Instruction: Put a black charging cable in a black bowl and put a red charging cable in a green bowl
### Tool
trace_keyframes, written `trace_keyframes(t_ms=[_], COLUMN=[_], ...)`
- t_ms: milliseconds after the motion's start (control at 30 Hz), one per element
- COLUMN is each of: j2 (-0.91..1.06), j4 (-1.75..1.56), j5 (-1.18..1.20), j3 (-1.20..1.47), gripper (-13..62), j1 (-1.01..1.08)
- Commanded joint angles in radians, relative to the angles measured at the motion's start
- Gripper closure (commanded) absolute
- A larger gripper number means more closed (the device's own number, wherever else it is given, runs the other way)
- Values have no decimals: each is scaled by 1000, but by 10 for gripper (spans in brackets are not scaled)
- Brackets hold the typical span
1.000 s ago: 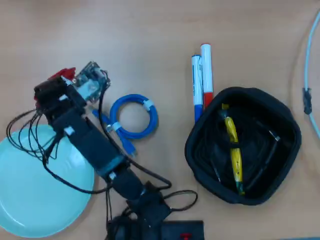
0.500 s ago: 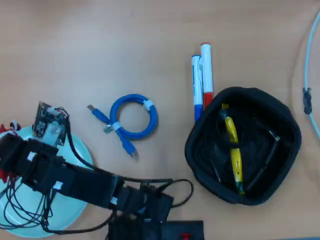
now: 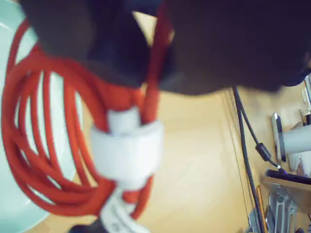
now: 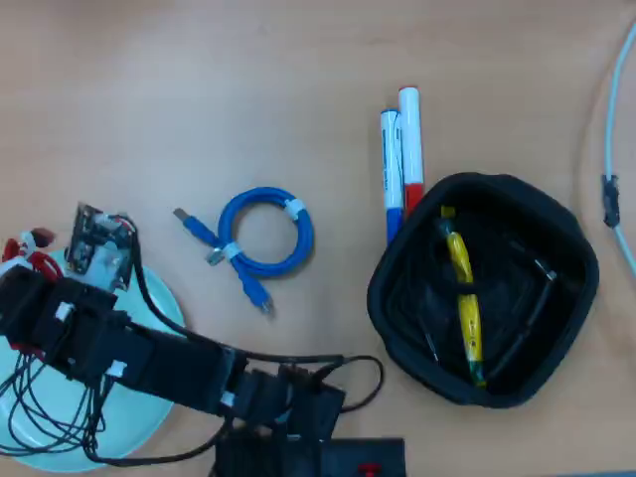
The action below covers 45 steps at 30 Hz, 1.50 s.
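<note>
I am holding the red charging cable (image 3: 53,141) pinched in the gripper (image 3: 146,73) near its white tie (image 3: 127,148), hanging partly over the green bowl's (image 3: 12,204) rim, and am judging it needs carrying further inward before releasing.

Red cable (image 3: 43,136) was bright red w/ a white tie (image 3: 127,148) round it. Dish (image 4: 164,328) under it was pale mint green. Bowl (image 4: 556,234) was matte black; black cable (image 4: 532,313) inside barely stood out, next to a yellow strip (image 4: 465,298). Blue cable (image 4: 266,231) had white ties. Two markers: one blue & white (image 4: 390,169), one red & white (image 4: 410,149). Table (image 4: 248,89) was light tan wood. Arm (image 4: 149,358) was black.
</note>
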Motion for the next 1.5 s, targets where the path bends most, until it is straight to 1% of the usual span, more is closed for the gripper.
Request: trace_keyframes(t_ms=[0, 100, 200, 300, 367, 600, 833, 1033, 1100, 1233, 1267, 1467], j2=[49, 43, 37, 35, 26, -89, -149, -155, -156, -193, -196, -209], j4=[-5, 0, -8, 2, 5, 12, 3, 3, 6, 9, 9, 23], j5=[-12, -43, -227, -423, -465, -465, -465, -446, -385, -242, -224, -216], j3=[-152, -152, -153, -143, -137, -140, -141, -141, -141, -143, -144, -138], gripper=[564, 562, 563, 564, 564, 565, 559, 502, 475, 394, 385, 385], j1=[-2, 26, 15, -107, -195, -301, -304, -291, -287, -247, -241, -196])
